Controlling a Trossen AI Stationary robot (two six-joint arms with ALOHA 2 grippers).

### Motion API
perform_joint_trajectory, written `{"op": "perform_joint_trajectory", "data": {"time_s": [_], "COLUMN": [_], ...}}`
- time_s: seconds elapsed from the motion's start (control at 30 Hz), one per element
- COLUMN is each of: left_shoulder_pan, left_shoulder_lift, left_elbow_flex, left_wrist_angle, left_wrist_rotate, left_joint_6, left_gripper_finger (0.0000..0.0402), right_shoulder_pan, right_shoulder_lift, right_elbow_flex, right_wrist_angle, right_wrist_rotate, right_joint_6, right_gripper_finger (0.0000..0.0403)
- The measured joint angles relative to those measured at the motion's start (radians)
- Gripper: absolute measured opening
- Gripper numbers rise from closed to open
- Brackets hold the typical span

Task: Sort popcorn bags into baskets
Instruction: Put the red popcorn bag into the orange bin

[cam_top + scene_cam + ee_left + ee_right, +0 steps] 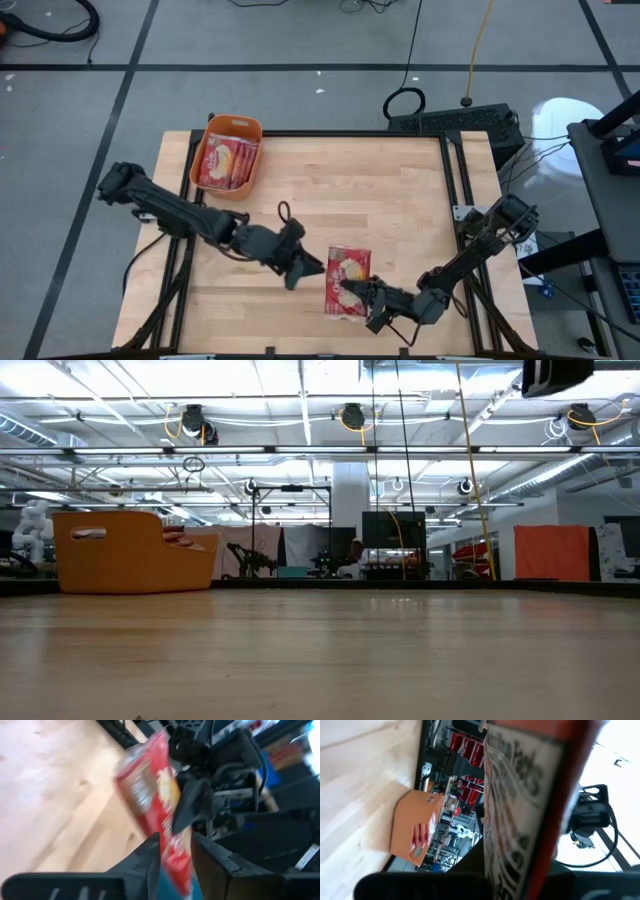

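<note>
A red popcorn bag (348, 280) with a cream picture hangs above the table's near middle, between my two grippers. My right gripper (372, 297) is shut on its right side. My left gripper (312, 267) comes from the left and has its fingertips just short of the bag's left edge. The right wrist view shows the bag's silver-grey printed side (520, 815) close up. The orange basket (250, 135) stands at the far left and has several popcorn bags (226, 163) in it. My left gripper has nothing between its two fingers (150, 857), and the bag is just beyond their tips. The fingers come about level from the table's left. The bag is clear of the table. My right gripper pinches the bag near its right edge; one dark finger (192, 805) lies on the bag's red face. It comes about level from the table's right. In its own wrist view the bag (535, 780) hides the fingertips. The bag is lifted clear of the wood.
In the low view the basket (135, 550) stands at the left, with bag edges (180, 538) showing over its lower side. Bare wooden table (380, 190) lies between the basket and the grippers. A black frame rail (450, 170) borders the table's right side.
</note>
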Motion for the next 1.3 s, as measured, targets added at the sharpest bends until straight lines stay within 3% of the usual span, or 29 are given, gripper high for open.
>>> {"op": "perform_joint_trajectory", "data": {"time_s": [0.13, 0.27, 0.47, 0.57, 0.7, 1.0, 1.3], "left_shoulder_pan": [0.039, 0.052, 0.059, 0.085, 0.101, 0.096, 0.094], "left_shoulder_lift": [-0.067, -0.069, -0.038, -0.045, -0.063, -0.005, 0.054], "left_elbow_flex": [0.000, 0.000, 0.000, 0.000, 0.000, 0.000, 0.000], "left_wrist_angle": [-0.226, -0.308, -0.247, -0.221, -0.202, -0.079, 0.047], "left_wrist_rotate": [0.011, -0.088, -0.155, -0.161, -0.167, -0.141, -0.110], "left_joint_6": [0.040, 0.085, 0.242, 0.227, 0.153, 0.144, 0.115], "left_gripper_finger": [0.0148, 0.0207, 0.0286, 0.0307, 0.0322, 0.0346, 0.0304], "right_shoulder_pan": [-0.012, -0.052, -0.089, -0.090, -0.091, -0.116, -0.143], "right_shoulder_lift": [-0.030, -0.042, -0.039, -0.038, -0.038, -0.038, -0.038], "right_elbow_flex": [0.000, 0.001, 0.001, 0.001, 0.001, 0.001, 0.001], "right_wrist_angle": [-0.001, 0.001, -0.032, -0.032, -0.032, -0.031, -0.032], "right_wrist_rotate": [0.001, -0.001, -0.002, -0.002, -0.001, -0.004, -0.006], "right_joint_6": [-0.014, -0.025, -0.017, -0.016, -0.007, -0.016, -0.040], "right_gripper_finger": [0.0029, 0.0029, 0.0029, 0.0029, 0.0029, 0.0029, 0.0029]}}
